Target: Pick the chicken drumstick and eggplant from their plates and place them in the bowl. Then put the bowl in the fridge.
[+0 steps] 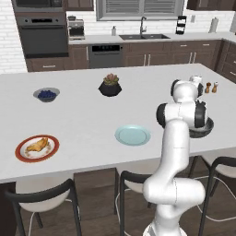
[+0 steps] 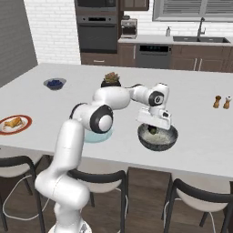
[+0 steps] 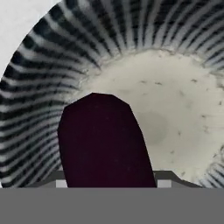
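White and broad, the island counter (image 2: 200,136) spreads across a kitchen of brown cabinets, pale brick wall and a dark built-in oven (image 1: 42,34), and over its near right part we see our claw (image 2: 154,128) hanging low inside the bowl (image 2: 158,137). Between the claw's fingers sits the eggplant (image 3: 105,142), dark purple and glossy, gripped at a middling width, its free end just over the bowl's pale speckled floor; we cannot tell whether it touches. Ribbed black-and-white walls of the bowl ring it in the hand view. Left of the bowl lies the pale blue-green plate (image 1: 132,135), bare, partly behind the arm in the right base view. Well apart, near the counter's left front edge, the orange-rimmed plate (image 1: 37,148) carries the chicken drumstick (image 1: 38,146). Further back stand a small bowl of blue berries (image 1: 46,94) and a black faceted pot with a plant (image 1: 110,86); two shakers (image 2: 222,102) stand at the right. Dark stools (image 2: 191,205) line the near side, and a sink (image 1: 143,36) lies under the window
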